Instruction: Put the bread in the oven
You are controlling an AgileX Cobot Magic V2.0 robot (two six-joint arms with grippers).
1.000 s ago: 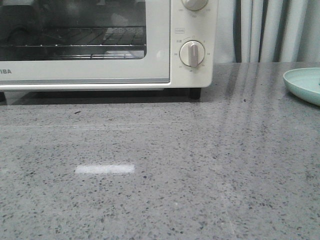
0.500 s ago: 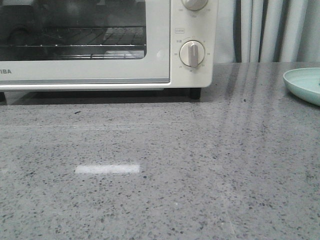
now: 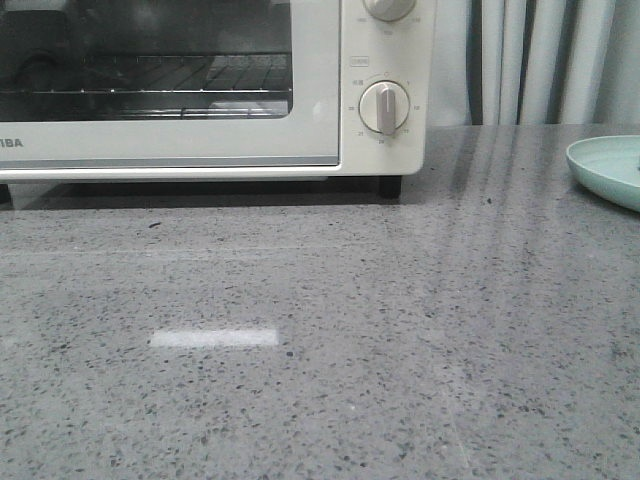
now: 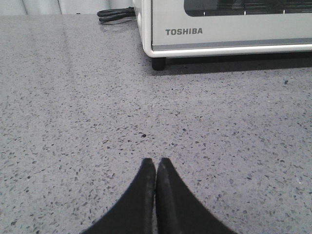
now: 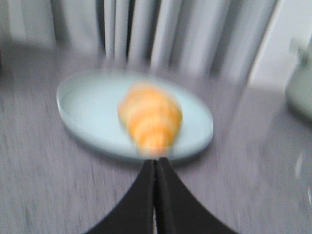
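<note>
Bread (image 5: pixel 150 119) on plate (image 5: pixel 87 105), oven (image 3: pixel 215 85) door shut. Both end effectors (image 4: pixel 156 168) (image 5: pixel 156 165) closed, empty. Plate at 3 o'clock of oven.

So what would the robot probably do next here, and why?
Probably the right gripper should open its fingers and ease toward the bread. The bread lies on the pale green plate, just ahead of that gripper, whose fingers are pressed together on nothing. The oven door looks closed, and the left gripper, also shut, sits on the counter facing it.
</note>
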